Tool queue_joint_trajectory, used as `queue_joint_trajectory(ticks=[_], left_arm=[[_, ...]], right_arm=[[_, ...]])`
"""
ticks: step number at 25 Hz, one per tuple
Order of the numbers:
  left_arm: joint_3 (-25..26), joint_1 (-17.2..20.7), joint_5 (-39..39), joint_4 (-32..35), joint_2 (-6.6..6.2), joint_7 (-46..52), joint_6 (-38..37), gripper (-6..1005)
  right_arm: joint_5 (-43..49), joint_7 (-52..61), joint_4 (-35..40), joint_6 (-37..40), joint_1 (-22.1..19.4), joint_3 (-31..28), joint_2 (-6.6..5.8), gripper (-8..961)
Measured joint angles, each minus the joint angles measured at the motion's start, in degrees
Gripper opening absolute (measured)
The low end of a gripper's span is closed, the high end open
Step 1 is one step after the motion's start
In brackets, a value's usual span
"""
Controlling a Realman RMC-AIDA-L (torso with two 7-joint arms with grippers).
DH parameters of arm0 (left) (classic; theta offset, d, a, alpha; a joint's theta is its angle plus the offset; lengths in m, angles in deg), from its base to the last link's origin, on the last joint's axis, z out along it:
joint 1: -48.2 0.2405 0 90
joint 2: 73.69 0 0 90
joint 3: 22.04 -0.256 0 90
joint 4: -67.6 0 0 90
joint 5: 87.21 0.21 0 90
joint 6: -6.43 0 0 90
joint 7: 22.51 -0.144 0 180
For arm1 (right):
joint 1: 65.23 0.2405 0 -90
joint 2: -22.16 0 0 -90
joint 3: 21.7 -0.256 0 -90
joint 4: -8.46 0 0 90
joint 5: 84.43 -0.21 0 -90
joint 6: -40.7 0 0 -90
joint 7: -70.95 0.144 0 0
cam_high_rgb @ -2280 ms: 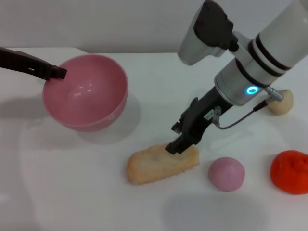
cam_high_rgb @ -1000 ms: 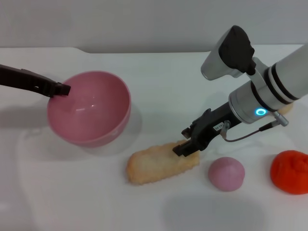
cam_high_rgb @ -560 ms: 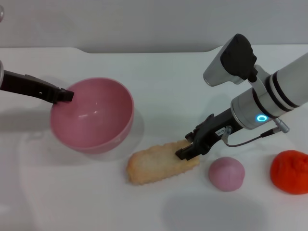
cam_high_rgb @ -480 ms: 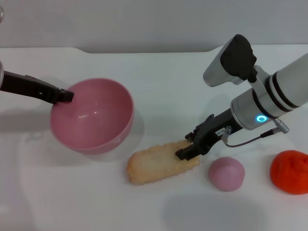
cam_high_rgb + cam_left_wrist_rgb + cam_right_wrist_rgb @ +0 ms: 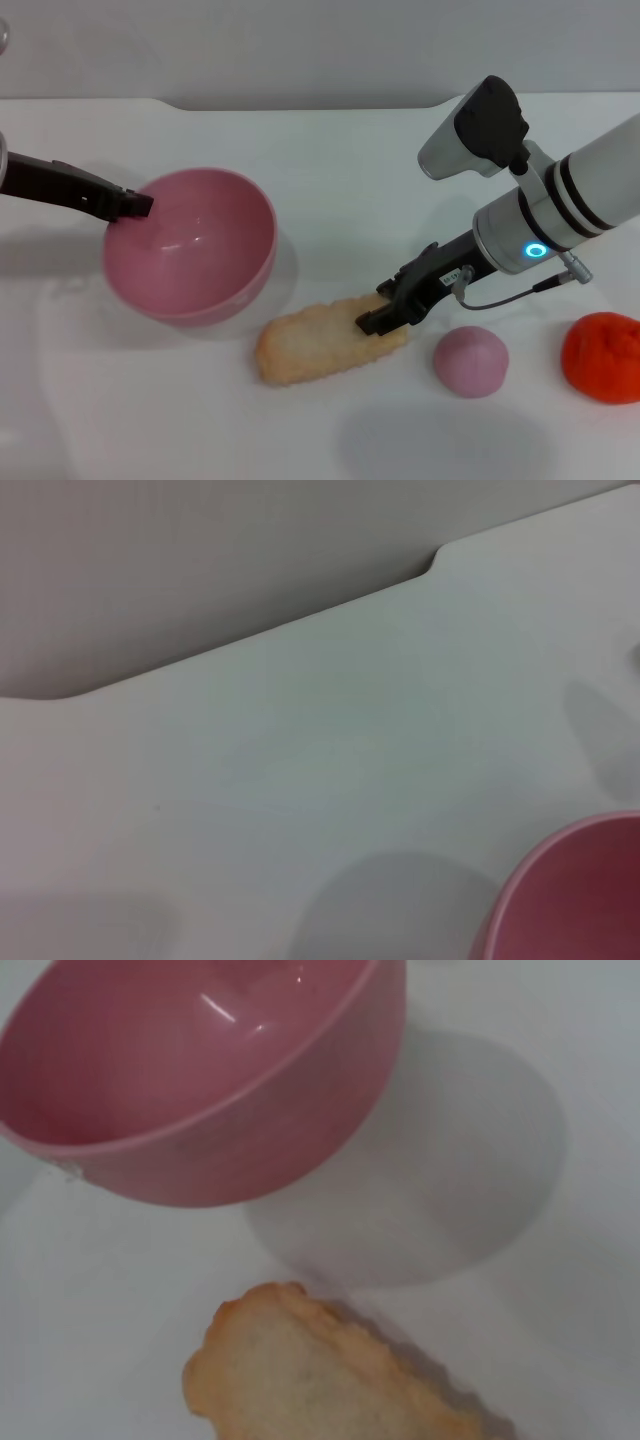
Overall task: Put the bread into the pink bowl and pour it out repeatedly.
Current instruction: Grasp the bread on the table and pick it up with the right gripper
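The bread (image 5: 320, 343) lies on the white table with its plain tan side up, just right of the pink bowl (image 5: 215, 292). My right gripper (image 5: 378, 315) is part open at the bread's right end, low over the table. My left gripper (image 5: 135, 205) is shut on the bowl's left rim, and the bowl is empty and tilted slightly. The right wrist view shows the bowl (image 5: 200, 1080) and the near end of the bread (image 5: 320, 1380). The left wrist view shows only a part of the bowl's rim (image 5: 580, 890).
A pinkish-purple ball (image 5: 471, 361) sits just right of the bread. An orange-red fruit (image 5: 602, 357) sits at the right edge. The table's back edge (image 5: 300, 104) meets a grey wall.
My right gripper came down and partly closed at the bread's right end, then nudged it a little to the left. My left gripper shifted the bowl right and toward me.
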Motion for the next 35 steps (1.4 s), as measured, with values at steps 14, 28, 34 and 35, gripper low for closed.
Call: queue_joint_trajectory(ticks=[14, 28, 34, 35], left_arm=[[0.00, 0.31, 0.00, 0.00, 0.00, -0.56, 0.05, 47], [0.00, 0.30, 0.00, 0.07, 0.09, -0.97, -0.07, 47], [0.00, 0.30, 0.00, 0.07, 0.09, -0.97, -0.07, 47], [0.00, 0.30, 0.00, 0.07, 0.09, -0.97, -0.07, 47]], right_arm=[[-0.50, 0.35, -0.47, -1.23, -0.46, 0.61, 0.00, 435], [-0.33, 0.37, -0.47, -1.31, -0.57, 1.26, 0.00, 331], [-0.47, 0.36, -0.44, -1.30, -0.57, 1.38, 0.00, 306], [-0.47, 0.33, -0.42, -1.30, -0.57, 1.39, 0.00, 281]])
